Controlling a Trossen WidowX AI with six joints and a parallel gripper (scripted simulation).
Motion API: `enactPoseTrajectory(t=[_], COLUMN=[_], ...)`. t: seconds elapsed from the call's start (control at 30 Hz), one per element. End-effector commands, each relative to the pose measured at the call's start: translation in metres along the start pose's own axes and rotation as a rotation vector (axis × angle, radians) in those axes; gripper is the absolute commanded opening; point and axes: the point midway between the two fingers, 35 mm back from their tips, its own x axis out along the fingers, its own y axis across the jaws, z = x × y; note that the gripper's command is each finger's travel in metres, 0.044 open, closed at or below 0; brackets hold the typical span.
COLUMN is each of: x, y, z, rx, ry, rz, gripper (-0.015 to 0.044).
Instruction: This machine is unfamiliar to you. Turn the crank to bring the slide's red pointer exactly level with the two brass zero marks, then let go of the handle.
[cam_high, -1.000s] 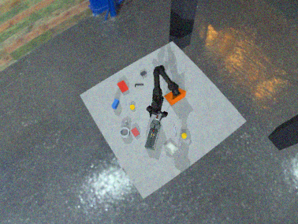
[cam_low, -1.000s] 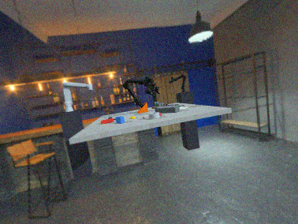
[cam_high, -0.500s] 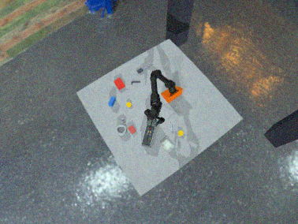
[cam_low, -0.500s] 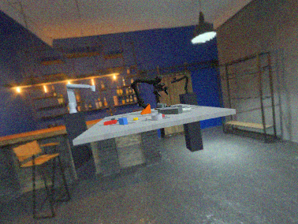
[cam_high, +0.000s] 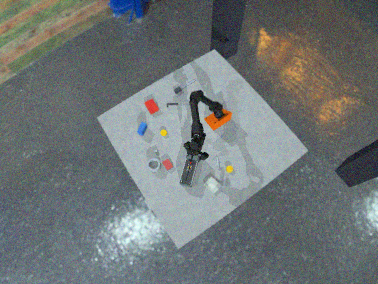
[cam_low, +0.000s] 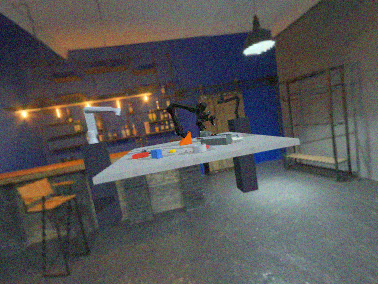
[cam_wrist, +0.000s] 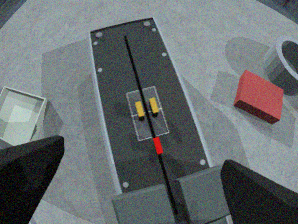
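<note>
Red block (cam_high: 167, 164) (cam_wrist: 259, 97) near a gray round cup (cam_high: 154, 164) (cam_wrist: 283, 66); pale open square tray (cam_high: 212, 184) (cam_wrist: 20, 114) well apart from both.

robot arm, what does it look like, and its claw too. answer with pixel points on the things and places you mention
The arm (cam_high: 196, 117) (cam_low: 175, 117) is black all over, built of slim, jointed links with bulkier joints. The claw (cam_high: 197, 156) (cam_wrist: 145, 159) is black too, with two dark fingers that look broad and taper to blunt tips in the wrist view. No markings or cables can be made out in these grainy pictures.
</note>
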Motion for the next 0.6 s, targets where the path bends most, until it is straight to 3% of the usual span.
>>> enactPoseTrajectory(t=[0.0, 0.43, 0.57], x=[0.002, 0.002, -0.015], y=[0.001, 0.001, 0.003], z=[-0.003, -0.002, 0.012], rx=[-0.009, -0.009, -0.005], ry=[0.004, 0.004, 0.002], rz=[0.003, 0.003, 0.003], gripper=[0.0440, 0.0440, 0.0440])
